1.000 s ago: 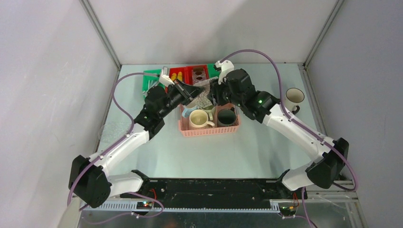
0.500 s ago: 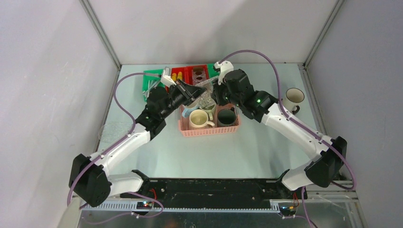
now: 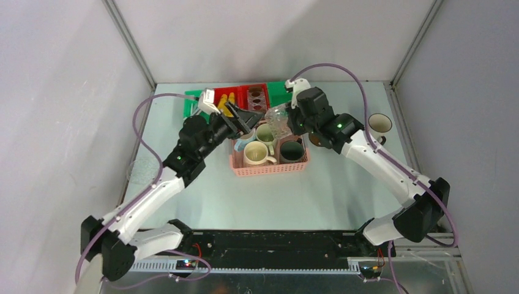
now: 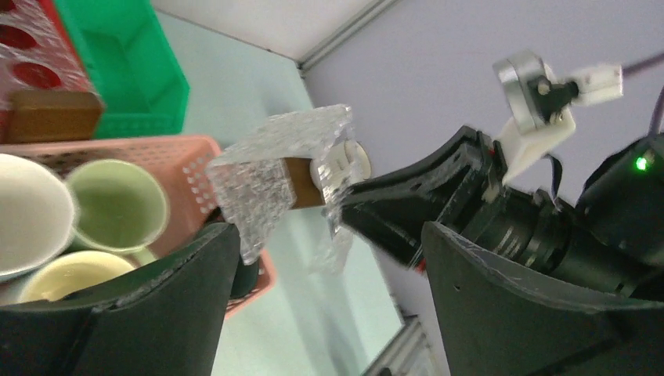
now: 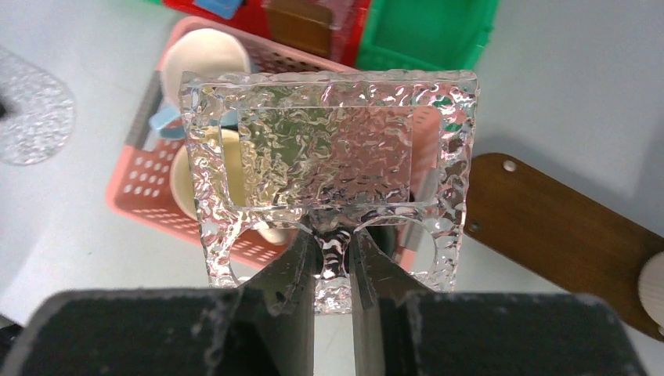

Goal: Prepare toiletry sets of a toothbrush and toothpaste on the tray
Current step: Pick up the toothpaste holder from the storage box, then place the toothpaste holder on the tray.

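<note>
Right claw (image 5: 333,251) grips a clear slab (image 5: 329,157) above the basket (image 3: 269,168); left claw (image 4: 327,235) is released. This looks like clearing clutter. Next, park the slab on the dark wooden tray.

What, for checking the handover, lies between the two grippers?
A clear dimpled rectangular plastic plate, clamped by the right gripper, facing the open left gripper: left wrist view.

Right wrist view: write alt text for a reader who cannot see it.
The right gripper is shut on the near edge of a clear textured rectangular plate, holding it above a pink basket of mugs. A dark wooden tray lies to the right.
</note>
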Motion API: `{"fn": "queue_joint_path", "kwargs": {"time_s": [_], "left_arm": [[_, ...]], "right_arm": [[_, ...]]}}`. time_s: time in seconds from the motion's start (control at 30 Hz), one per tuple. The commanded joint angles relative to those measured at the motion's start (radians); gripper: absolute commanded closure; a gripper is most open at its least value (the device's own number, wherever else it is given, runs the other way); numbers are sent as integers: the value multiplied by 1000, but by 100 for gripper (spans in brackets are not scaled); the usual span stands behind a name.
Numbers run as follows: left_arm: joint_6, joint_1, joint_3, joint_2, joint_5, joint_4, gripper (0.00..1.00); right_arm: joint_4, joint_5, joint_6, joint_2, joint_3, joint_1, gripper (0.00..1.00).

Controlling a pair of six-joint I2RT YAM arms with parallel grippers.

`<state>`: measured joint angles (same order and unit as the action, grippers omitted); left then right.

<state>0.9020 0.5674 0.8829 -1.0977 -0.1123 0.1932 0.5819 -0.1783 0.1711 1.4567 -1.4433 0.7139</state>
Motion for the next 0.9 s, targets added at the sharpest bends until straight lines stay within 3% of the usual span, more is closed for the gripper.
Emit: {"fn": "queue_joint_path", "kwargs": {"time_s": [0.0, 0.13, 0.37, 0.87], "left_arm": [[-200, 5, 11, 121, 78, -156, 7], [-347, 5, 2, 213, 176, -304, 1], [-530, 3, -44, 350, 355, -465, 0], [-713, 3, -206, 561, 657, -553, 0]], "right_arm": [[13, -29, -21, -71, -19, -74, 100], [36, -14, -28, -95, 16, -157, 100], [73, -5, -46, -96, 66, -310, 100], [18, -21, -116, 37, 165, -502, 100]]}}
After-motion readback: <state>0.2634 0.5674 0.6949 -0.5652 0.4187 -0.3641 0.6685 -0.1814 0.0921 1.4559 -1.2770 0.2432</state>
